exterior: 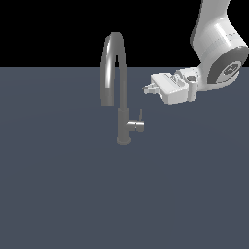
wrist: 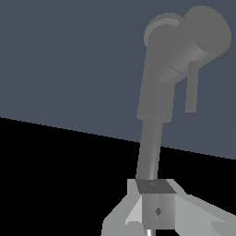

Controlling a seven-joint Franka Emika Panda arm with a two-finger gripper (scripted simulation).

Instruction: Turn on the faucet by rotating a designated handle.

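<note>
Since the handle (exterior: 140, 115) is a thin, stiff, slick metal lever on the fixed faucet (exterior: 116, 73), push its free tip; pincer (exterior: 146, 88) looks closed, holding nothing.

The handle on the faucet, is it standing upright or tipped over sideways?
Upright. In the exterior view the handle rises straight up from the stubby side cylinder on the faucet. The pincer is above it, not touching.

White arm bent, pincer (exterior: 146, 88) horizontal, closed
</note>
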